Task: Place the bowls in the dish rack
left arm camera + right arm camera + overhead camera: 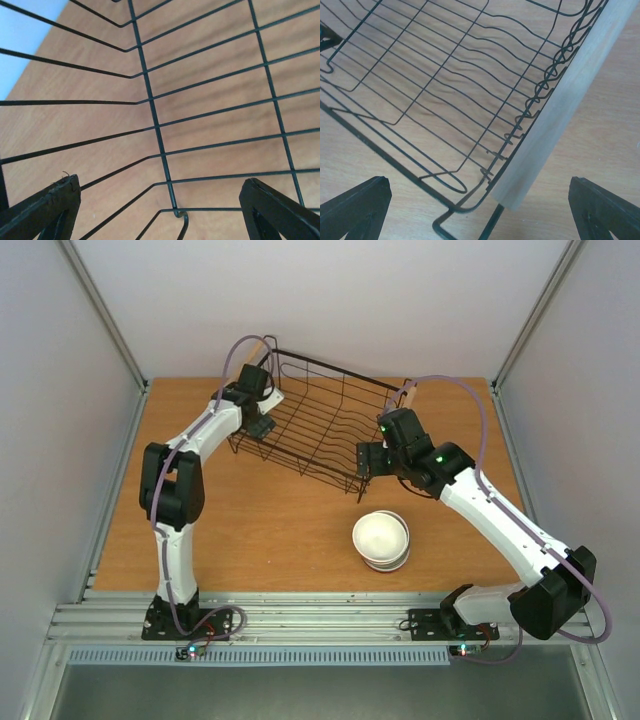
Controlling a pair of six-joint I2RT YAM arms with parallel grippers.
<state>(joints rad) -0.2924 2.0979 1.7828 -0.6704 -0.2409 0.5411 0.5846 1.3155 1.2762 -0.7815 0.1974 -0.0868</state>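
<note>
Desk (pixel 270 530): wooden, carries everything.
Dish rack (pixel 320 420): 1, black wire, far centre, set askew, no bowls inside. Probably light and stiff, sliding if nudged.
Bowls (pixel 381 538): nested stack on the desk near the rack's front corner, white uppermost, count unclear. Likely hard, glaze-slick, chippable; pinch 1 rim.
Left claw (pixel 160 215): jaws wide, straddling rack wire, gripping nothing.
Right claw (pixel 480 210): fully spread astride the wooden handle (pixel 560 100) end, empty.
</note>
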